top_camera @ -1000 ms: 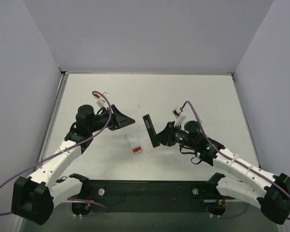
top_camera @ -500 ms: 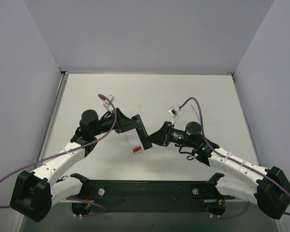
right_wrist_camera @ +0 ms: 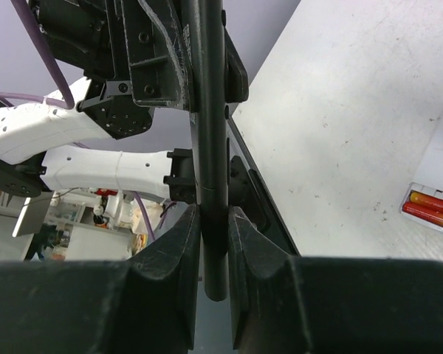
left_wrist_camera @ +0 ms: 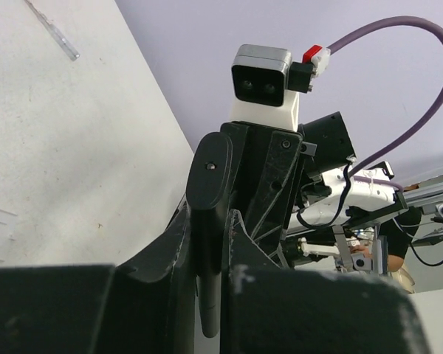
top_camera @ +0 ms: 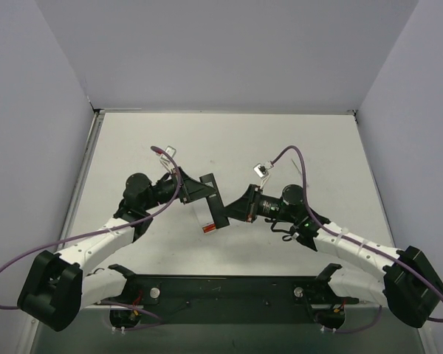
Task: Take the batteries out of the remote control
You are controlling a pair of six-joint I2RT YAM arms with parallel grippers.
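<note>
Pinching the remote control (right_wrist_camera: 209, 110) with left end effector (left_wrist_camera: 209, 225) and right end effector (right_wrist_camera: 213, 217) together, I risk wrenching it loose if either arm pulls unevenly.

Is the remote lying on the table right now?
No, the right claw is clamped on the remote control, holding it off the table.

No print seems legible, even on the batteries (right_wrist_camera: 432, 200).
</note>
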